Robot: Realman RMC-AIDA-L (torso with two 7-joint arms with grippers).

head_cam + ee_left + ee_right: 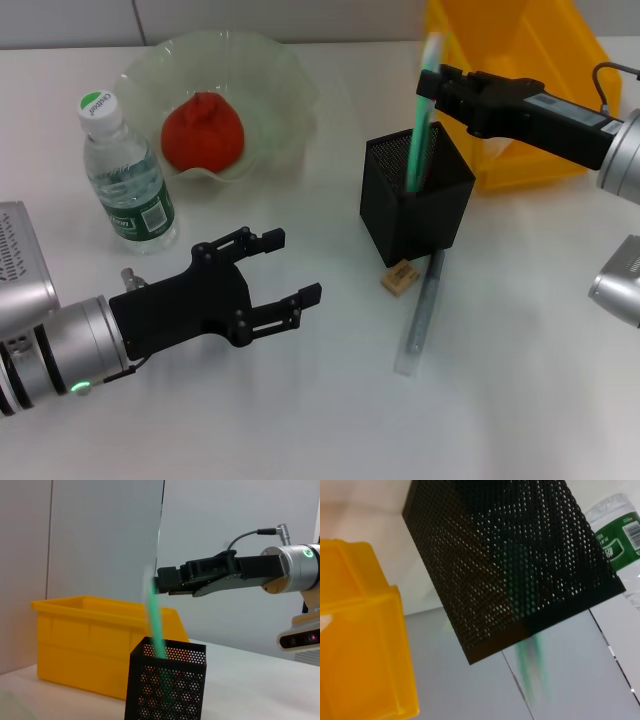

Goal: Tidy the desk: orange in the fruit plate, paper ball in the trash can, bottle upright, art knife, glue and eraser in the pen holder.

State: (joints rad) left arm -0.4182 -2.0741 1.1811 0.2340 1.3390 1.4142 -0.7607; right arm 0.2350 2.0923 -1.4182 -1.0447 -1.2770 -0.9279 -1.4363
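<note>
Art knife standing in the pen holder, right gripper at its top.

The right gripper [440,85] fingers close on the art knife [422,115], whose lower end sits inside the pen holder [415,195]. The glue [420,315] and eraser [399,277] lie on the bench [300,420] beside the holder. The left gripper [290,270] hovers with fingers spread, empty, near the upright bottle [125,175]. The orange [203,132] rests in the fruit plate [290,85].

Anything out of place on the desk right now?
Yes. The glue and eraser lie on the desk beside the pen holder, not in it. The art knife stands tilted in the holder, by the right claw.
</note>
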